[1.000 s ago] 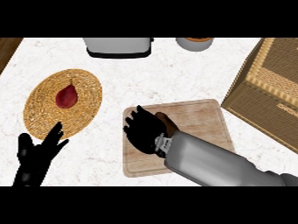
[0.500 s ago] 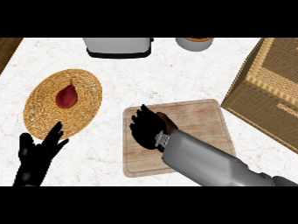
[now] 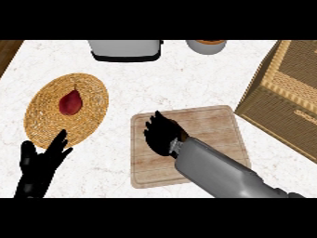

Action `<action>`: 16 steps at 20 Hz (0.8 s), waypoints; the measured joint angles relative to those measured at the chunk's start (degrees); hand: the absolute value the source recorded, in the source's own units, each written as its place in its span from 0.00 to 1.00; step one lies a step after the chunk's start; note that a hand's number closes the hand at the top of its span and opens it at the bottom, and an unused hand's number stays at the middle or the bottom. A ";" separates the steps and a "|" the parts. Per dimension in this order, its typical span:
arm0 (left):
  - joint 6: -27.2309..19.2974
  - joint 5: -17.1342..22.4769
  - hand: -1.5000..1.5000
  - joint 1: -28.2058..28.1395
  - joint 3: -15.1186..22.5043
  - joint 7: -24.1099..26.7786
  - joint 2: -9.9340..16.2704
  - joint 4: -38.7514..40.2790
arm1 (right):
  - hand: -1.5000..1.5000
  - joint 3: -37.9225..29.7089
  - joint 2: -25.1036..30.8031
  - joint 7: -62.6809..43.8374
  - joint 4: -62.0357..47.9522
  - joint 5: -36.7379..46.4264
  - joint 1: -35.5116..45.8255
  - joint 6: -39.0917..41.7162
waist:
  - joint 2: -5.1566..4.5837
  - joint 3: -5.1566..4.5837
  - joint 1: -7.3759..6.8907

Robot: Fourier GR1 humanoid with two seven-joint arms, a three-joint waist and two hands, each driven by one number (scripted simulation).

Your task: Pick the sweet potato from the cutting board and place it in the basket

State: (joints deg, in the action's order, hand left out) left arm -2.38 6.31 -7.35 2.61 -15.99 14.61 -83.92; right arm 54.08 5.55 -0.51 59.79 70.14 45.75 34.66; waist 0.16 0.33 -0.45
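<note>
A dark red pear lies in the middle of the flat round woven basket at the left of the counter. My right hand hovers over the wooden cutting board, fingers relaxed and holding nothing. The board has the brown sweet potato on it, mostly hidden under the hand. At the lower left, my left hand rests open with fingers up, its fingertips just at the basket's lower rim.
A large woven wicker box stands at the right, close to the board's right edge. At the back edge stand a grey toaster and a cup. A wooden strip borders the counter at far left.
My right hand has drawn back to the right, from the board's left edge to over the board. The pear, the basket and the left hand have stayed put.
</note>
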 measured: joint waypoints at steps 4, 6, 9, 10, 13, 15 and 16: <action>0.45 -0.27 0.50 0.23 -0.57 -0.18 -0.42 0.37 | 0.00 -1.65 -1.09 1.61 -1.51 2.69 -0.51 -0.75 | 0.03 0.02 0.02; 0.51 -0.63 0.50 -0.19 -0.49 0.55 -0.94 0.22 | 0.00 -2.23 -0.88 2.02 -0.85 3.93 -1.43 -0.75 | 0.06 0.04 0.11; 1.05 -0.85 0.50 -0.18 -0.85 1.07 -1.01 0.45 | 1.00 -2.98 -1.43 3.79 -3.30 5.91 -1.18 -2.63 | 0.13 0.03 0.04; 1.51 -0.61 0.50 -0.04 -1.13 0.82 -0.72 0.49 | 1.00 -2.64 -1.49 4.60 -3.81 6.71 -1.04 -3.73 | 0.18 0.02 0.00; 1.56 -1.03 0.50 0.30 -1.38 1.92 -1.32 1.80 | 1.00 -1.76 -0.85 7.50 -4.29 8.88 -0.85 -6.95 | 0.33 0.17 -0.06; 1.04 -1.64 0.50 0.55 -1.14 1.20 -1.79 1.63 | 1.00 -1.86 -0.90 9.07 -5.17 10.28 -0.07 -8.67 | 0.32 0.23 -0.12; 0.83 -1.87 0.50 0.15 -0.87 0.48 -1.97 0.52 | 1.00 -1.76 -0.81 9.27 -4.90 11.13 -0.47 -9.05 | 0.33 0.19 -0.09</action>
State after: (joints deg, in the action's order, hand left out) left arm -1.56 4.44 -7.19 1.74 -15.51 12.63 -83.40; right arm 52.31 4.74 8.76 54.89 81.27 45.29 25.61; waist 0.49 0.53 -0.53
